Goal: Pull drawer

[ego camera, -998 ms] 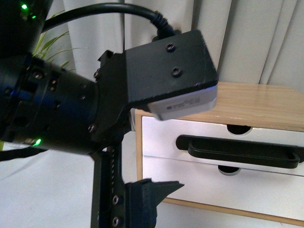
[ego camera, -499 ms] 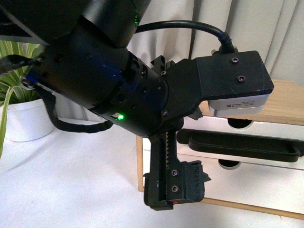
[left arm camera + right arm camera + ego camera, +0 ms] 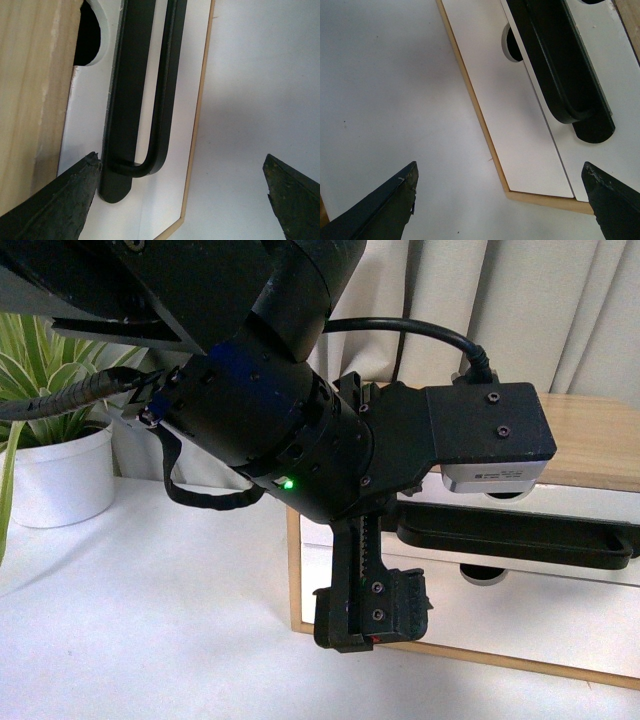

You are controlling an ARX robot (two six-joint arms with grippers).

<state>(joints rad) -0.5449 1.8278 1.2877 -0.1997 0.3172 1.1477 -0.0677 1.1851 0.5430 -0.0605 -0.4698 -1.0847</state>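
The drawer point(image 3: 600, 503) is the upper white front of a small wooden cabinet, with a long black bar handle point(image 3: 520, 540). My left arm fills the front view. My left gripper point(image 3: 365, 558) stands open at the handle's left end, jaws one above the other, only the lower finger point(image 3: 372, 612) showing. In the left wrist view the handle point(image 3: 162, 90), the drawer front point(image 3: 87, 130) and its half-round notch point(image 3: 87, 35) are close, and the left gripper point(image 3: 181, 159) holds nothing. My right gripper point(image 3: 499, 167) is open, farther back, facing the handle's end point(image 3: 560, 65).
Below lies a plain white drawer front point(image 3: 520, 110) without a handle. The cabinet has a light wood top point(image 3: 595, 440) and stands on a white table point(image 3: 150, 640). A potted plant point(image 3: 55, 480) sits at the left, with curtains behind.
My left arm has swung right and toward the cabinet, bringing its gripper to the handle's left end. The plant has come into fuller view at the left.
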